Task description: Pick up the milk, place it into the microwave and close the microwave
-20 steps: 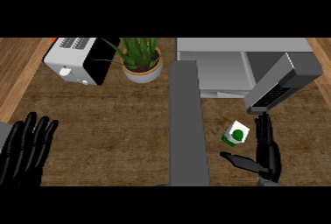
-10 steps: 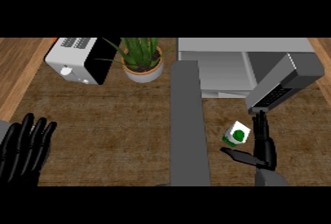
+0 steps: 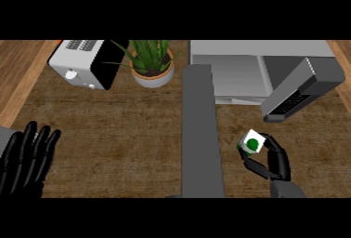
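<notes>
The right hand [image 3: 269, 160] is curled round the milk carton [image 3: 252, 141], fingers and thumb wrapping its lower part, so only the white top with a green round mark shows above them. The carton sits on the counter [image 3: 116, 139] toward its right edge, in front of the microwave [image 3: 237, 69]. It looks tilted, its top leaning up and to the right; how its long axis runs beneath the fingers cannot be told.

Just beyond the hand, the microwave's door [image 3: 302, 90] stands open, swung out toward the counter's right edge, its lower end close above the carton. The microwave's body fills the counter's far right corner. A grey vertical bar [image 3: 201, 135] runs down the view just left of the carton.

The left hand [image 3: 27, 158] rests open near the counter's near left corner, fingers straight, holding nothing. Toward the far left corner stands a toaster [image 3: 86, 62], with a potted plant [image 3: 152, 62] beside it.
</notes>
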